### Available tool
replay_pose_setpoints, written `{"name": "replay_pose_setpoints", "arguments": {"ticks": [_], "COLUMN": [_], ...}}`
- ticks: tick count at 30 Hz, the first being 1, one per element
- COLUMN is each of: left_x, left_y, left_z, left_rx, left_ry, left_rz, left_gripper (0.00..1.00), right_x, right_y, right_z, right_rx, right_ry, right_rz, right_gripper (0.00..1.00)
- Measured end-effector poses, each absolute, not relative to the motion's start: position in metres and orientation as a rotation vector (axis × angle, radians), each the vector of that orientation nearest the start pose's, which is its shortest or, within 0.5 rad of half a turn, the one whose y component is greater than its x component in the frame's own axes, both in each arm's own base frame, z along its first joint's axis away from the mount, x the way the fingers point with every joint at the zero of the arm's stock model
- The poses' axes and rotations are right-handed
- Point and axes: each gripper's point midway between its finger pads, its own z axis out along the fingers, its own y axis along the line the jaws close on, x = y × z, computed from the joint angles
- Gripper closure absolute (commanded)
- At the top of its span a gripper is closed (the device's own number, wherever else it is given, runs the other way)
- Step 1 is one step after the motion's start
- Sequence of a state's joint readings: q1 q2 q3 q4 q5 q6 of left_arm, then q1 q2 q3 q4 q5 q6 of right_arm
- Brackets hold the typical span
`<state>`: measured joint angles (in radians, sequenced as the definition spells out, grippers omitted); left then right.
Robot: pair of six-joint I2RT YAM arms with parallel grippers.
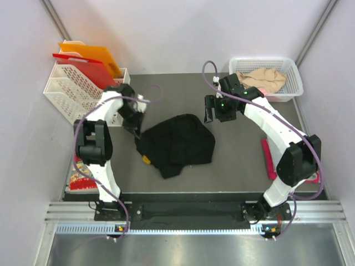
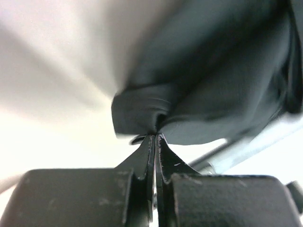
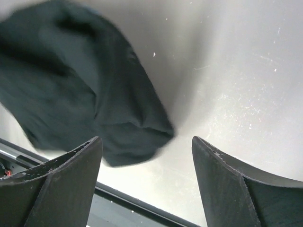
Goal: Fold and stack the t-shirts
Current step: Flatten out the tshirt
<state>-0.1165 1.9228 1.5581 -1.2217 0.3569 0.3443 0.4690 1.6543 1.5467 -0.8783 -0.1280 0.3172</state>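
A black t-shirt (image 1: 177, 145) lies bunched in the middle of the table. My left gripper (image 1: 134, 128) is shut on its left edge; in the left wrist view the jaws pinch a fold of the black cloth (image 2: 156, 124). My right gripper (image 1: 210, 113) hangs open and empty above the table, just up and right of the shirt. The right wrist view shows the shirt (image 3: 85, 99) to the left of the open fingers. A beige t-shirt (image 1: 263, 79) lies crumpled in the white basket (image 1: 292, 84) at the back right.
A white rack (image 1: 72, 88) holding red and orange folders (image 1: 91, 64) stands at the back left. A magenta-pink strip (image 1: 268, 159) lies by the right arm. A patterned card (image 1: 80, 174) lies at the left edge. A small yellow tag (image 1: 146, 159) shows at the shirt's left edge.
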Motion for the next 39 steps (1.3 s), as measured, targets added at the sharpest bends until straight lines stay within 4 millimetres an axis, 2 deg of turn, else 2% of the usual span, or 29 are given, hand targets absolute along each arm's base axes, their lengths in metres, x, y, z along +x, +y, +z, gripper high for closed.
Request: {"name": "replay_pose_setpoints", "arguments": {"ticks": [2,4,6,8,13,19,22,27,30,31,33,34,35,39], "left_x": [0.339,0.355,0.362,0.362,0.364,0.342,0.337,0.329,0.326,0.325,0.324,0.324,0.323,0.324], "left_y": [-0.055,-0.026,-0.002,0.004,-0.027,-0.078,-0.081,-0.072,-0.069,-0.068,-0.068,-0.068,-0.068,-0.064], "left_z": [0.095,0.096,0.095,0.099,0.118,0.140,0.148,0.153,0.158,0.159,0.164,0.166,0.167,0.171], "left_rx": [0.577,0.491,0.427,0.410,0.507,0.690,0.697,0.671,0.667,0.667,0.668,0.668,0.667,0.658], "left_ry": [2.957,2.948,2.956,2.963,2.917,2.858,2.838,2.843,2.839,2.834,2.821,2.816,2.813,2.809], "left_rz": [-0.510,-0.455,-0.397,-0.382,-0.443,-0.518,-0.526,-0.500,-0.483,-0.478,-0.472,-0.468,-0.464,-0.447], "left_gripper": [1.00,1.00,1.00,1.00,1.00,1.00,1.00,1.00,1.00,1.00,1.00,1.00,1.00,1.00], "right_x": [0.336,0.336,0.335,0.333,0.327,0.324,0.339,0.368,0.378,0.381,0.386,0.389,0.392,0.398], "right_y": [0.211,0.211,0.213,0.215,0.225,0.247,0.256,0.274,0.280,0.282,0.286,0.288,0.289,0.291], "right_z": [0.183,0.182,0.182,0.179,0.163,0.124,0.105,0.078,0.068,0.065,0.062,0.061,0.061,0.066], "right_rx": [-0.249,-0.252,-0.255,-0.265,-0.305,-0.376,-0.386,-0.386,-0.376,-0.367,-0.346,-0.320,-0.314,-0.255], "right_ry": [2.600,2.602,2.602,2.606,2.648,2.739,2.766,2.765,2.759,2.754,2.746,2.743,2.738,2.730], "right_rz": [0.459,0.466,0.477,0.489,0.487,0.476,0.461,0.469,0.492,0.508,0.547,0.575,0.590,0.651], "right_gripper": [0.26,0.26,0.25,0.22,0.13,0.12,0.14,0.19,0.31,0.46,0.69,0.96,1.00,1.00]}}
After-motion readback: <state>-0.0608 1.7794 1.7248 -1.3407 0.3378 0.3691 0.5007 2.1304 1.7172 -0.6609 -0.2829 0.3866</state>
